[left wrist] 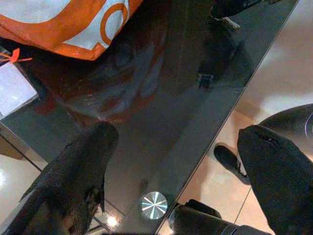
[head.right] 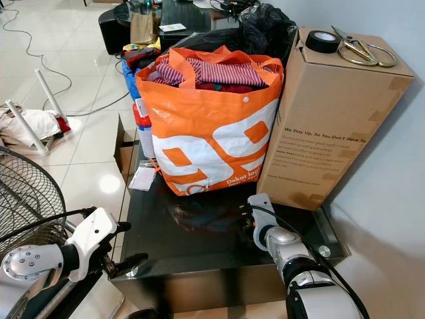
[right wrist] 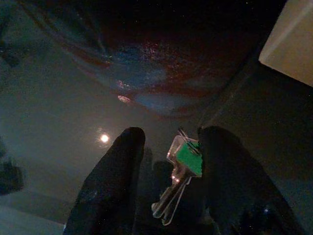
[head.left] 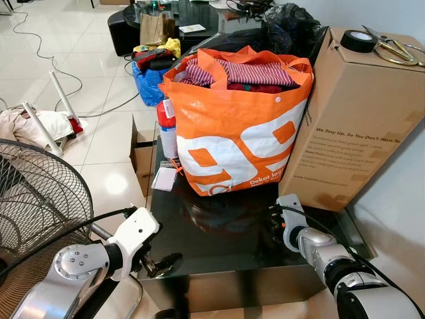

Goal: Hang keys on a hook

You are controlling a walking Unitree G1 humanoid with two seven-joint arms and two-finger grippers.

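A bunch of silver keys with a green tag (right wrist: 183,161) lies on the black glass table (head.left: 226,249). My right gripper (right wrist: 171,136) is open and hovers low over the glass, one black finger on either side of the keys. The green tag sits close against one finger (right wrist: 230,171). In the eye views this gripper (head.left: 277,220) is at the table's right side, just in front of the cardboard box (head.left: 362,113). My left gripper (left wrist: 178,132) is open with nothing in it, and it hovers over the table's front left edge (head.left: 163,264).
A full orange shopping bag (head.left: 232,126) takes up the table's back half. On the box lie a black tape roll (head.left: 358,40) and scissors (head.left: 395,50). A wire fan guard (head.left: 33,199) stands at my left. Cables, bags and white poles lie on the tiled floor beyond.
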